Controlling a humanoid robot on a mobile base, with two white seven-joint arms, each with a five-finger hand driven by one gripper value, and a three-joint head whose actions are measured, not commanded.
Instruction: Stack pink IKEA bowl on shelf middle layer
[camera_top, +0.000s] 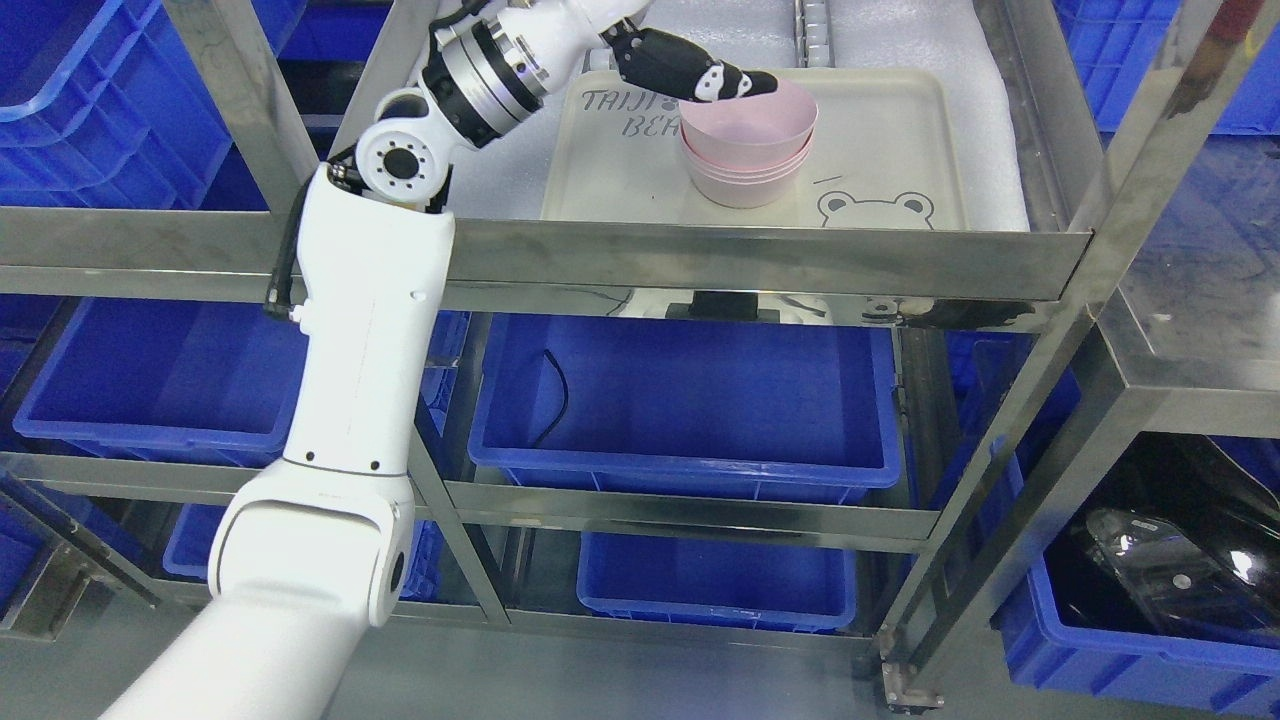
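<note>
Left hand (690, 70) grips top pink bowl (750, 115) rim.

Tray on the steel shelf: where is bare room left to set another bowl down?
The tray is bare right of the pink bowl stack, above the bear drawing. Its front-left corner is bare too. The stack's left rim is crowded by the left hand.
</note>
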